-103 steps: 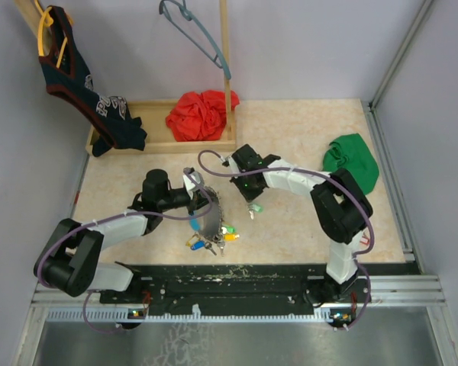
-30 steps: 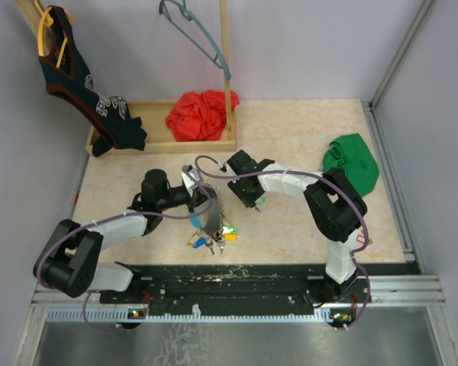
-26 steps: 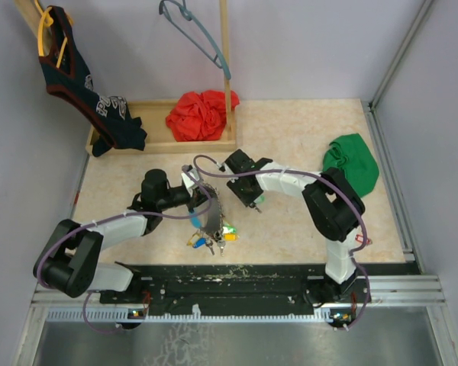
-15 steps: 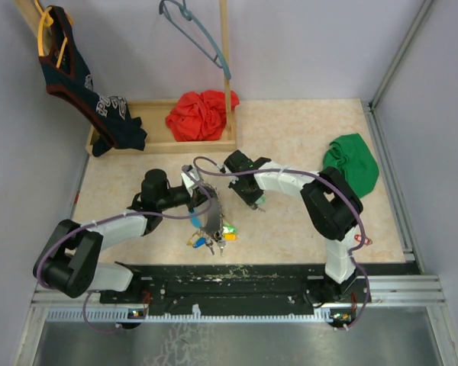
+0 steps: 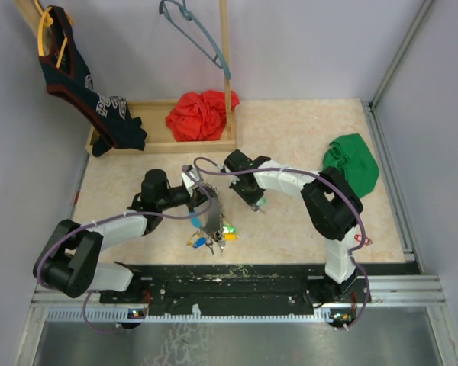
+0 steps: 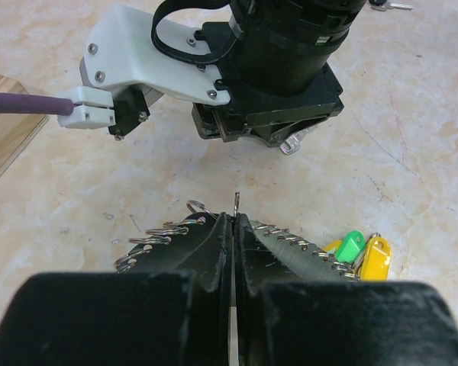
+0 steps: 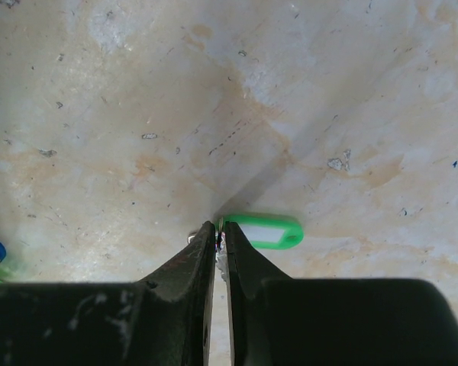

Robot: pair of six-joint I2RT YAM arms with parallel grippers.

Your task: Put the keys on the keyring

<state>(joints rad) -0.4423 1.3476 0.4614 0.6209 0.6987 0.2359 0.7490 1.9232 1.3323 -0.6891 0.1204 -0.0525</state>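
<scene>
Right end effector (image 7: 220, 244) is closing on the green-tagged key (image 7: 263, 231) at its tips, likely keyring-bound (image 5: 212, 216).

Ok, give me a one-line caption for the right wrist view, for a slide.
Right gripper closing on the green-tagged key on the table.

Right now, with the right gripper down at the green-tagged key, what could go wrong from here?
The right gripper is closing on only thin metal beside the tag of the green-tagged key, so it may slip or swing on lifting.
The left gripper holds the keyring by a thin edge; pushing a key on could twist it.
</scene>
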